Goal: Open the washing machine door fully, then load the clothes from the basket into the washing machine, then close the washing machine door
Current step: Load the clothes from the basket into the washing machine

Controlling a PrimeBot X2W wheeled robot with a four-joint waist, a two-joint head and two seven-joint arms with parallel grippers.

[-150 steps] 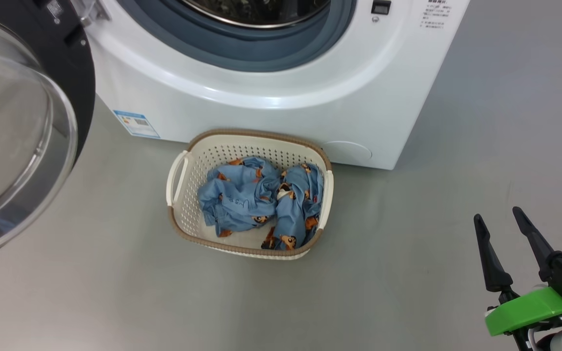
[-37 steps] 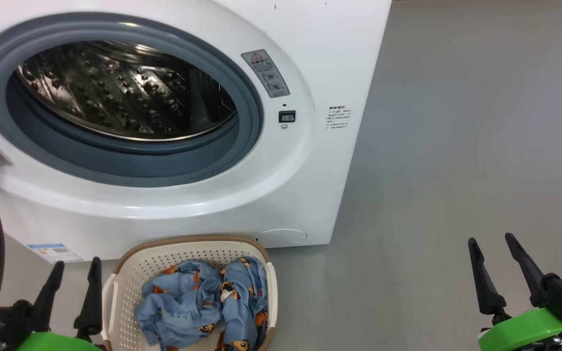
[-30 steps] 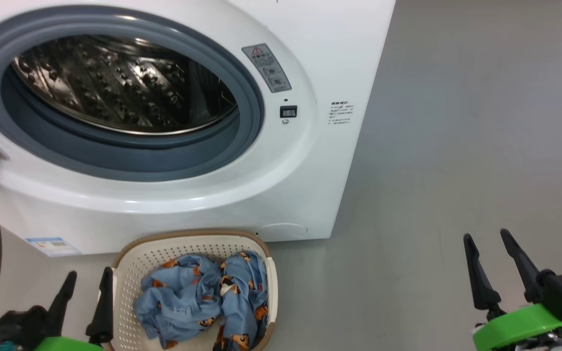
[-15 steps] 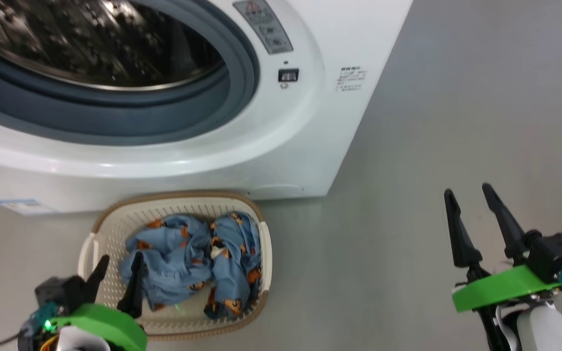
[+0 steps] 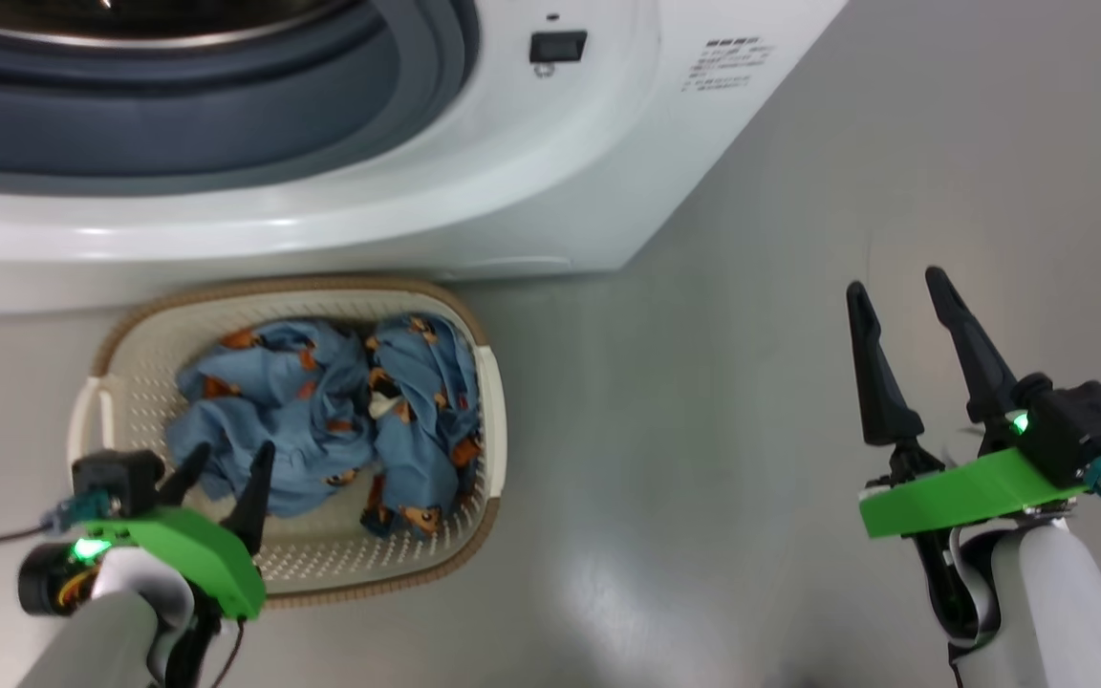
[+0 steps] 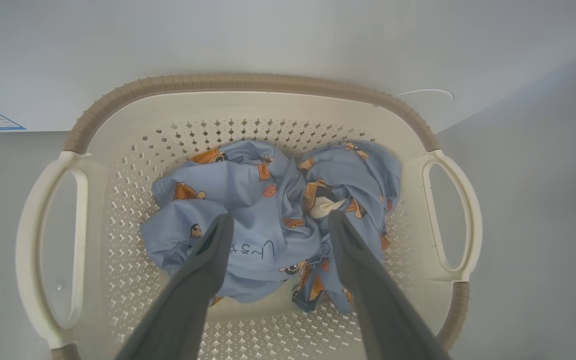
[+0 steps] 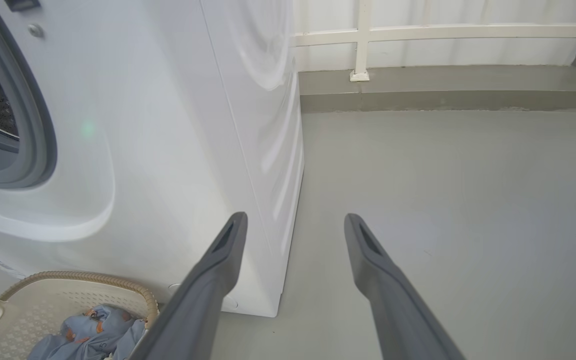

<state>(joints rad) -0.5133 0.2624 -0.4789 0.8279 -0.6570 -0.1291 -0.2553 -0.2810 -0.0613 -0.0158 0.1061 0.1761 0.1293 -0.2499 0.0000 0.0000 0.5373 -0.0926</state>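
A: Obs. The left gripper [image 6: 280, 217] hangs over the basket [image 6: 248, 82]. Its fingers are spread wide with nothing between them, tips just above the clothes [image 6: 248, 200]. The right gripper [image 5: 895, 280] is likewise spread and empty, out over bare floor [image 5: 703, 430], well apart from the basket.

B: Location of the load?

A: All the bear-print clothes lie in one crumpled heap in the basket's middle. The basket sits on the floor against the foot of the washing machine [image 5: 369, 229], below the grey gasket [image 5: 226, 143], whose mouth stands uncovered.

B: Step in hand, by my reading, is the first grab. Go straight down on the heap's highest fold, where the two bundles meet, so one close may catch both. Sink the tips into the cloth but stop short of the perforated bottom. A finger caught in a hole would likely drag the light basket up.

A: Agreed. Close fully before lifting, lift slowly, and watch for trailing cloth snagging the brown rim. Risk: thin fabric may slip from narrow tips, so take a deep bunch, not an edge.
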